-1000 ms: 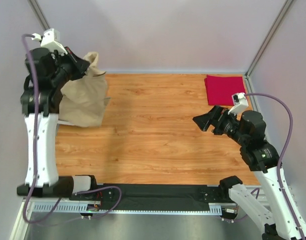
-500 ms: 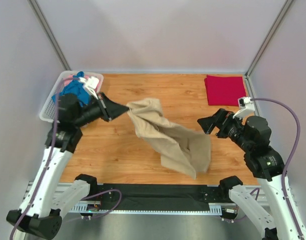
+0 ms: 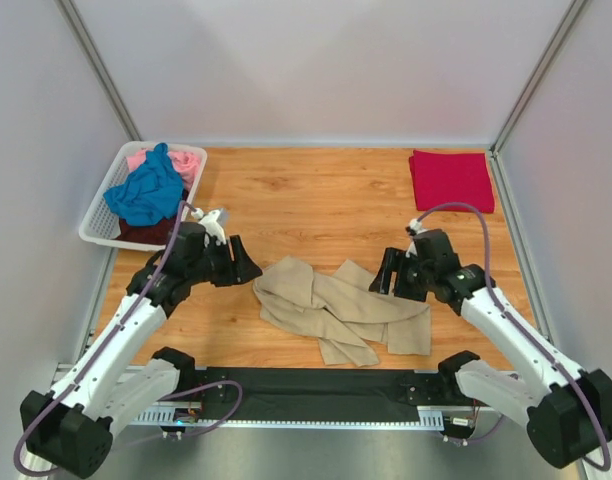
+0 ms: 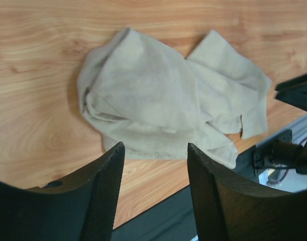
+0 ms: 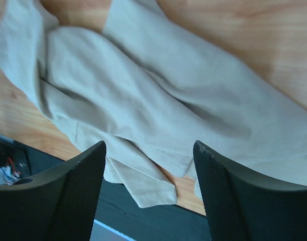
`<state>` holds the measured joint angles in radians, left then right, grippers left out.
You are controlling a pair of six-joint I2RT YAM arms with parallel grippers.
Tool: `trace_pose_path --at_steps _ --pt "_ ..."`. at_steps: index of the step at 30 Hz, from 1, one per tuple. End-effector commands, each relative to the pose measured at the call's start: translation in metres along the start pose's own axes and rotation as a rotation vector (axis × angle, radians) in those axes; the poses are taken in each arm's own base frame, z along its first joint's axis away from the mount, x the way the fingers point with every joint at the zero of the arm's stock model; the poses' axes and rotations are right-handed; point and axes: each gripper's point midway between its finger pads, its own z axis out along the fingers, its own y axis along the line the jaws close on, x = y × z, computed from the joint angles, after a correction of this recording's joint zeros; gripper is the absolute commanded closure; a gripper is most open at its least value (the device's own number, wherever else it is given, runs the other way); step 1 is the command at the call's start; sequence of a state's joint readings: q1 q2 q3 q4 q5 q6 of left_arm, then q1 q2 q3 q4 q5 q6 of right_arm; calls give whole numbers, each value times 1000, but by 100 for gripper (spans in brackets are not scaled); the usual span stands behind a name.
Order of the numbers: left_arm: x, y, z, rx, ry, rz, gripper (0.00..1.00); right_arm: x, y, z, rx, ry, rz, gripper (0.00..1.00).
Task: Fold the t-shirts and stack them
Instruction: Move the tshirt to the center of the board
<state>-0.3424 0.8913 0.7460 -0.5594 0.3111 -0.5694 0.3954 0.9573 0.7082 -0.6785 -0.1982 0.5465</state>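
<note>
The tan t-shirt [image 3: 341, 310] lies crumpled and loosely spread on the wooden surface [image 3: 316, 200], close to its near edge. Nothing lies on top of it. The left jaws hang just to its left and the right jaws over its right part. Both pairs stand apart and hold nothing.

Well beyond the tan t-shirt, in the far right corner, a red t-shirt [image 3: 451, 180] lies folded flat. Far off to the tan t-shirt's left sits a white basket [image 3: 96, 225]. A blue t-shirt [image 3: 146, 192] is heaped on top inside it, a pink t-shirt [image 3: 186, 160] shows behind that, and a dark t-shirt [image 3: 146, 232] peeks out at the front.

Only the top view takes in the basket and the red t-shirt. The right wrist view shows a corner of the tan cloth reaching over the black strip [image 3: 326, 380] along the near edge. The left wrist view catches part of the right arm beside the tan t-shirt's right end.
</note>
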Motion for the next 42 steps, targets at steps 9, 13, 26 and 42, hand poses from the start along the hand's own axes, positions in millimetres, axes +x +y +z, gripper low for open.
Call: trace_pose_path --at_steps 9,13,26,42 --pt "44 -20 62 85 152 165 28 55 2 44 64 134 34 34" --pt "55 -27 89 70 255 193 27 56 -5 47 84 114 51 34" --pt "69 -20 116 5 275 168 92 32 -59 10 372 -102 126 28" --pt "56 -34 86 32 207 139 100 16 -104 31 533 -264 335 32"
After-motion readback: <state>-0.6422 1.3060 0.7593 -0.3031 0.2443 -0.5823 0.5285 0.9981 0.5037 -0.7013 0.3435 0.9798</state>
